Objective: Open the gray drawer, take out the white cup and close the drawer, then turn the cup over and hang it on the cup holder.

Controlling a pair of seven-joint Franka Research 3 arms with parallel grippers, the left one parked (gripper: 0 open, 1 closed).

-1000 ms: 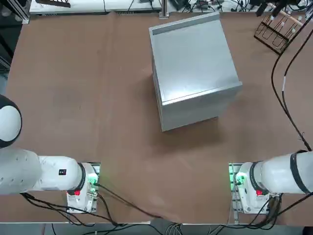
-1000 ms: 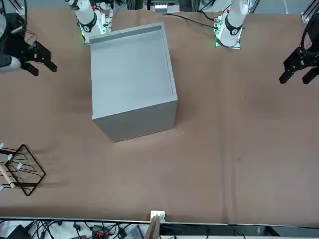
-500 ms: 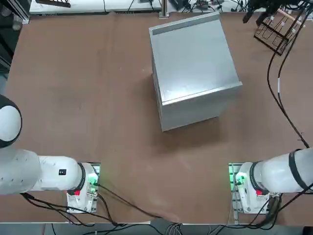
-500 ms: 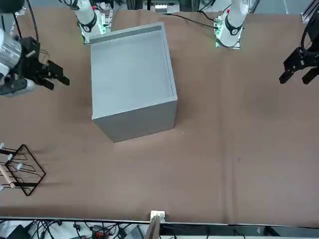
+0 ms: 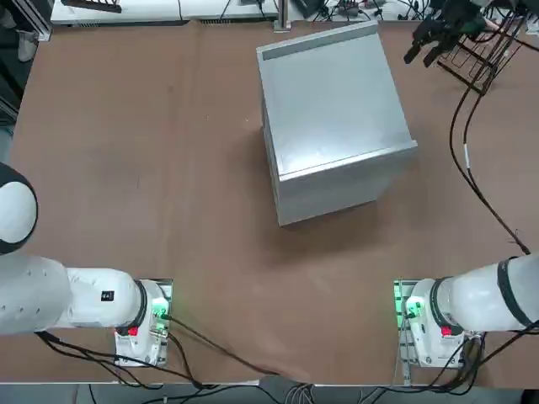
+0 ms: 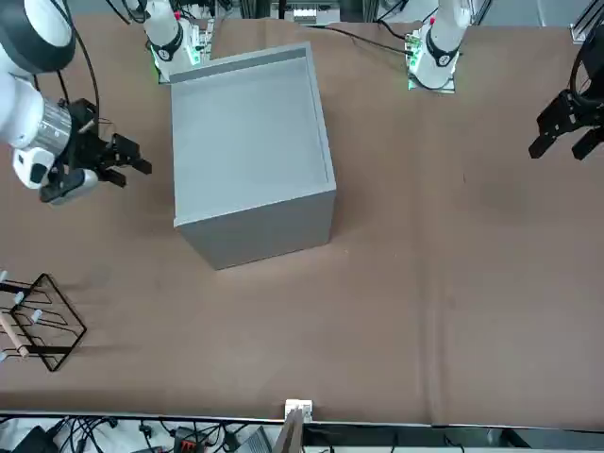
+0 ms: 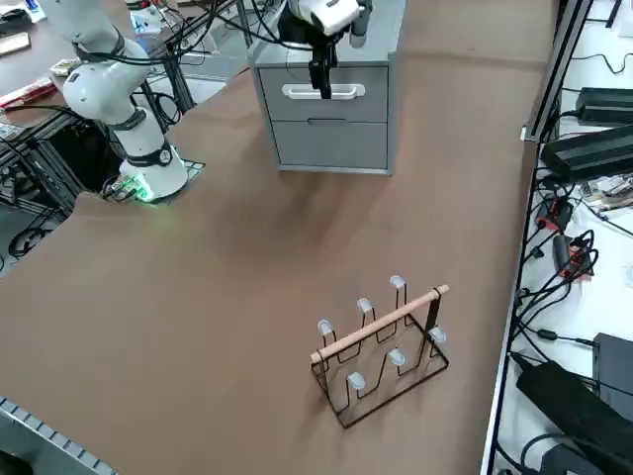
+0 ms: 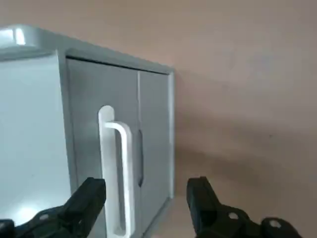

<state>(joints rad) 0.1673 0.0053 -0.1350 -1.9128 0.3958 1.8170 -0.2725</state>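
The gray drawer is the upper front panel of the boxy metal cabinet, and it sits shut with a white bar handle across it. My right gripper hovers open a short way in front of that handle, with nothing between its fingers. It also shows by the cabinet's drawer side as the right gripper. The cup holder, a dark wire rack with pale pegs, stands apart on the table. The white cup is out of view.
A second, lower drawer front sits under the handled one. The brown table is bare around the cabinet. My arm's black cable loops over the table's right side. Power bricks and cables lie beyond the table edge.
My right gripper has swung in from the table's edge toward the cabinet's drawer side and stays open. The cabinet and the cup holder have not moved.
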